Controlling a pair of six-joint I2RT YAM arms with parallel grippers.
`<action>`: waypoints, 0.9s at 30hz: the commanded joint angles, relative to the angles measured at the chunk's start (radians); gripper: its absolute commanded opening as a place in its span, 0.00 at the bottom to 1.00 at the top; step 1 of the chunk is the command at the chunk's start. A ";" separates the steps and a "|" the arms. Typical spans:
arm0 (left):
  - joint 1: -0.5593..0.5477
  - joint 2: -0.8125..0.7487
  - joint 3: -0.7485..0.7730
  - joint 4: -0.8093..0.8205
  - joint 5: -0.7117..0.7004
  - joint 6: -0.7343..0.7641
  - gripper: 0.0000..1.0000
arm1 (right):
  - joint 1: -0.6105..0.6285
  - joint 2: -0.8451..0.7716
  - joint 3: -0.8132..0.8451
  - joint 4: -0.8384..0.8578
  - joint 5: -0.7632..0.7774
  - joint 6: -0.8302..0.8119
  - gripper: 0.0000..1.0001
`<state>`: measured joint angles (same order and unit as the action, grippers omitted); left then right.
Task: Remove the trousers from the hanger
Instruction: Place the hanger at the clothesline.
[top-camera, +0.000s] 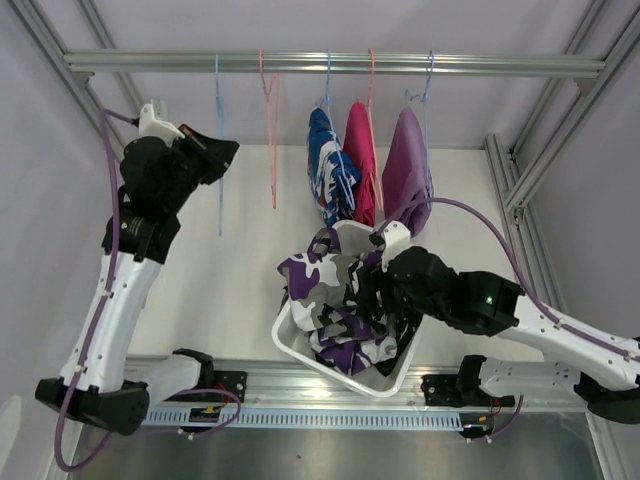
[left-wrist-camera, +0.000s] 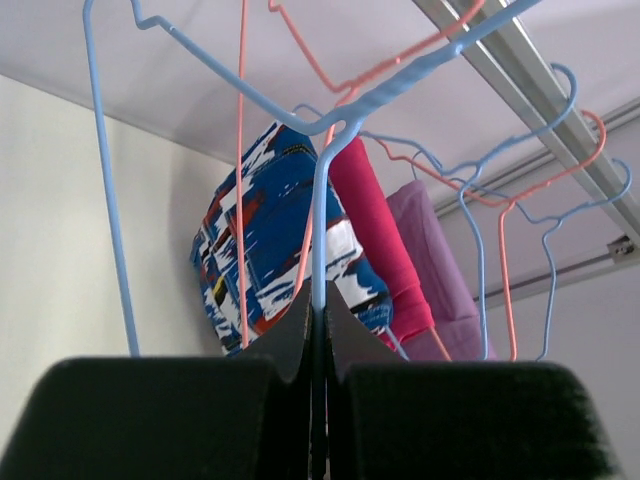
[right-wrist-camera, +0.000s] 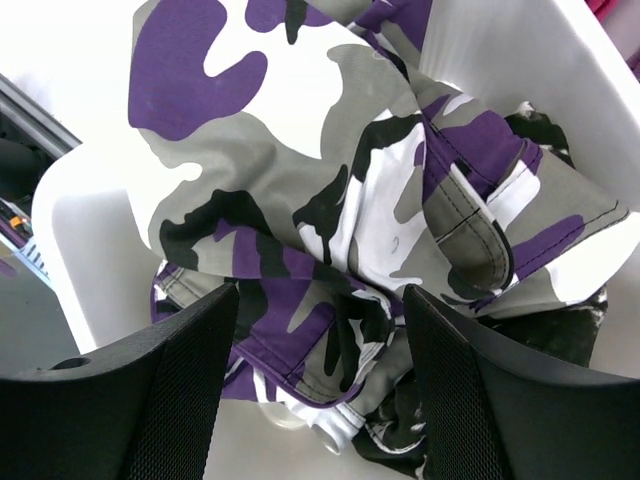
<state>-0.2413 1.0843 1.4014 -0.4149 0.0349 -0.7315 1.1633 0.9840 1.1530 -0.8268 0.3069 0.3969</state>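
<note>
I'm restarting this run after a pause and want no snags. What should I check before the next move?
1. Left end effector shut on the empty light-blue wire hanger: ok.
2. Right end effector open above the purple-white camouflage cloth trousers: ok.
3. Camouflage trousers lying in the white plastic basket: ok.
4. Hangers emptied: not ok; blue-white patterned trousers, bright pink trousers and lilac trousers hang on the metal rail.
5. Right arm's purple cable apart from the lilac trousers: cannot tell.
</note>
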 joint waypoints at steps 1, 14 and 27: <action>0.033 0.049 0.071 0.105 0.086 -0.065 0.00 | -0.011 0.012 0.042 -0.006 0.011 -0.029 0.72; 0.048 0.224 0.148 0.225 0.220 -0.161 0.00 | -0.056 0.039 0.001 0.038 -0.041 -0.035 0.73; 0.039 0.189 -0.060 0.297 0.215 -0.149 0.00 | -0.068 0.030 -0.022 0.045 -0.078 -0.017 0.73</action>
<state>-0.2008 1.3102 1.3888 -0.1440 0.2497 -0.8890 1.0992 1.0229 1.1351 -0.8116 0.2466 0.3809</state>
